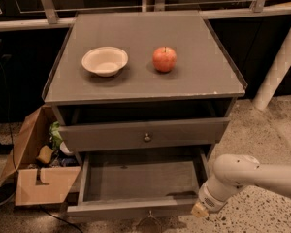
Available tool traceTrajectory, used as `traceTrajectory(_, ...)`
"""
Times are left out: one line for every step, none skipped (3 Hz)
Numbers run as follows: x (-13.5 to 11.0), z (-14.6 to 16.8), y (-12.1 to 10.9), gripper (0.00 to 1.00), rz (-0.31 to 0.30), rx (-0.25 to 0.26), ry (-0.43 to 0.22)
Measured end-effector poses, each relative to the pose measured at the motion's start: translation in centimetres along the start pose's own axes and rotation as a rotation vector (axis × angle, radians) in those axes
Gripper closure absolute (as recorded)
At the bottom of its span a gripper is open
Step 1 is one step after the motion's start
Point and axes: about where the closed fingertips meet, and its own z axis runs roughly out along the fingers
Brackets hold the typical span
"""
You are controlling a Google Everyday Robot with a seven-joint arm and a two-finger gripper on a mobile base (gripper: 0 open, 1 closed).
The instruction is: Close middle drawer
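Note:
The middle drawer (136,208) of the grey cabinet is pulled far out, and its bare grey inside (140,178) is empty. Its flat front faces me at the bottom of the view, with a small knob (149,213) at centre. My white arm (247,176) comes in from the right. My gripper (200,210) is at the right end of the drawer's front, close to or touching its corner. Only its yellowish tip shows past the wrist.
The drawer above (145,135) is shut, with a brass knob (147,137). A white bowl (105,60) and a red apple (164,58) sit on the cabinet top (203,76). An open cardboard box (41,171) with clutter stands on the floor at the left. A white post (281,57) stands at the right.

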Motion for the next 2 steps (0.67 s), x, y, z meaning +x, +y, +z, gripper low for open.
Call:
traceTrajectory(-0.8,1.1,-0.8,1.0,-0.001,0.016,-0.004)
traceTrajectory(-1.0,2.3,-1.4,1.0,0.003,0.014,0.006)
